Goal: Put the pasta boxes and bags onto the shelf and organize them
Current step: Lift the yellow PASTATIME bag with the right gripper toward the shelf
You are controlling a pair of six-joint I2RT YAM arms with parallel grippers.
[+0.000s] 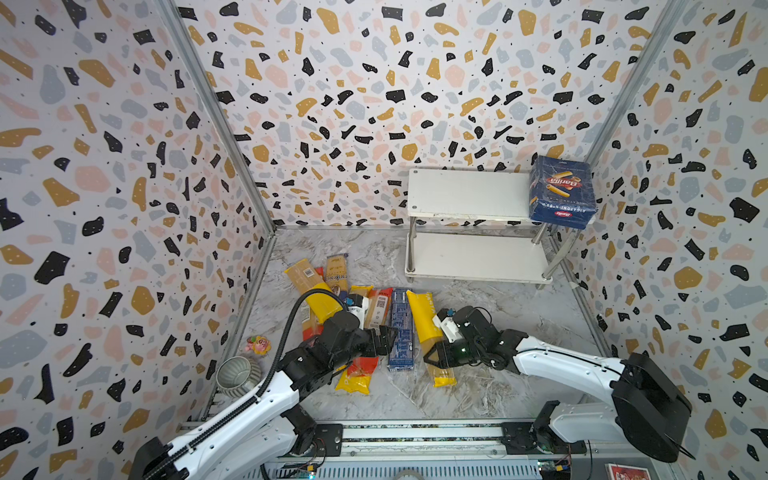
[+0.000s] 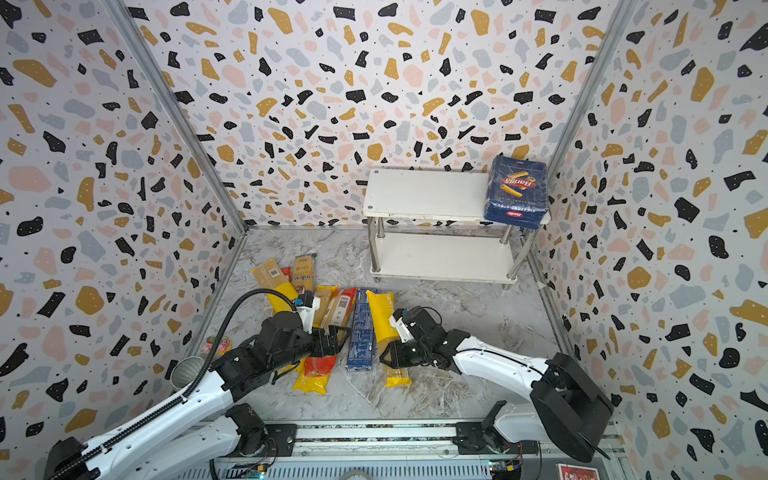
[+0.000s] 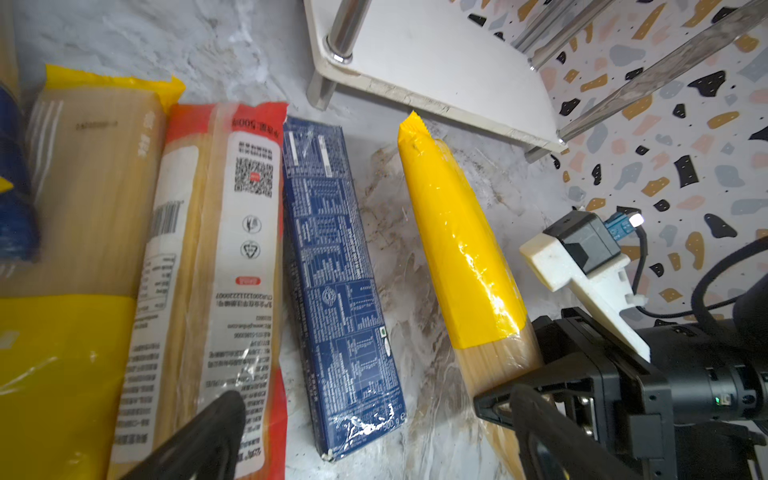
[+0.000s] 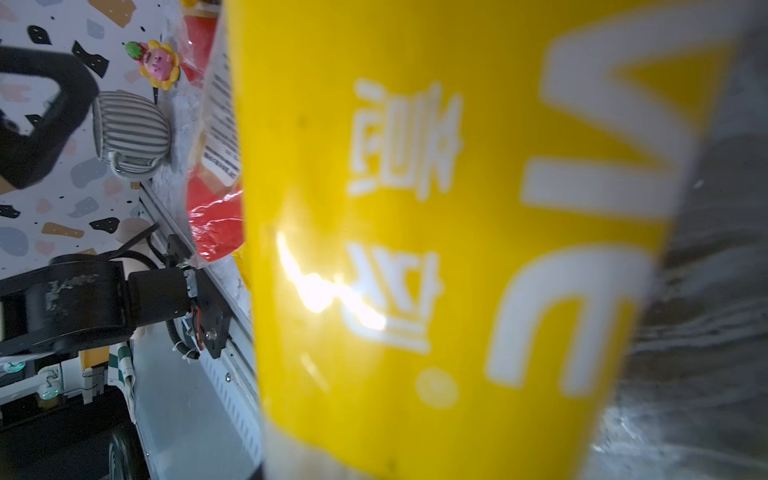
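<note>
My right gripper (image 1: 440, 355) is shut across the clear, pale-strand part of a yellow bag (image 1: 428, 328) on the marble floor. That bag (image 4: 415, 249) fills the right wrist view and hides the jaws. My left gripper (image 3: 374, 432) stands open over the near end of the long narrow blue box (image 3: 336, 282), with one finger above a red-ended bag (image 3: 232, 249). Other bags (image 1: 313, 286) lie piled to the left. The wide Barilla box (image 1: 561, 191) stands at the right end of the top board of the shelf (image 1: 465, 195). Its lower board (image 1: 473, 257) holds nothing.
A grey ribbed bowl (image 1: 237, 376) and a small flower toy (image 1: 257, 345) sit by the left wall. Patterned walls enclose three sides. The arms' rail (image 1: 415, 436) runs along the front. The two grippers are close together beside the blue box.
</note>
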